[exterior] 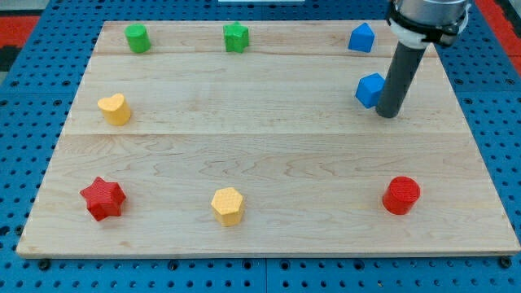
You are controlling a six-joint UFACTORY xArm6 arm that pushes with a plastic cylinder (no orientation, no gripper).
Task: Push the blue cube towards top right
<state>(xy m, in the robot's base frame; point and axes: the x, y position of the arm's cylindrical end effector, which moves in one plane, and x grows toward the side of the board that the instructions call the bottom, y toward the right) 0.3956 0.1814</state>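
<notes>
No claw fitted; my tip (pixel 389 115) seemingly touches the blue cube (pixel 370 89) at its right; pushing risks shoving it left.

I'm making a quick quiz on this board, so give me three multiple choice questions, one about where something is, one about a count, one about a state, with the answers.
1. Where is my tip relative to the blue cube?
A. just at its right, toward the view's bottom
B. far off at the view's left
C. beside the red star

2. How many blue blocks are on the board?
A. one
B. two
C. four

3. What touches the red cylinder?
A. a yellow block
B. the rod
C. nothing

Answers:
1 A, the rod ends right beside the cube's right edge.
2 B, the blue cube and a second blue block near the view's top.
3 C, it stands alone at the view's lower right.
</notes>
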